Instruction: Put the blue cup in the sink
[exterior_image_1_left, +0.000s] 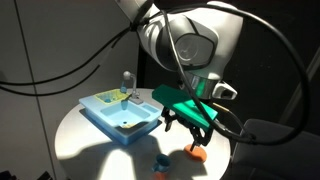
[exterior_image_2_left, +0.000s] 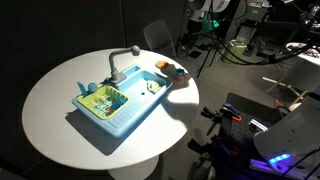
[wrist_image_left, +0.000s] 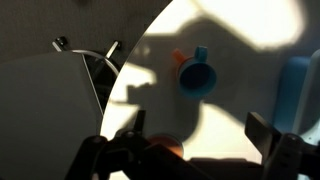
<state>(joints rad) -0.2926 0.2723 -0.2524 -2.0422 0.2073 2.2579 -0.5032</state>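
Observation:
The blue cup (wrist_image_left: 198, 77) sits on an orange cup on the white table in the wrist view, straight ahead of my fingers, its handle pointing away. In an exterior view it is the small blue piece (exterior_image_1_left: 160, 163) near the table's front edge. The light-blue sink (exterior_image_1_left: 120, 112) with its grey faucet stands on the table, also seen in the other exterior view (exterior_image_2_left: 115, 105); its edge shows at the wrist view's right (wrist_image_left: 298, 90). My gripper (wrist_image_left: 200, 140) is open and empty, hovering above the table short of the cup (exterior_image_1_left: 190, 126).
An orange cup stands under the blue cup. An orange disc (wrist_image_left: 165, 148) lies by my left finger, also seen in an exterior view (exterior_image_1_left: 198, 152). The round table's edge (wrist_image_left: 120, 75) runs close on the left. A chair (exterior_image_2_left: 160, 40) stands behind the table.

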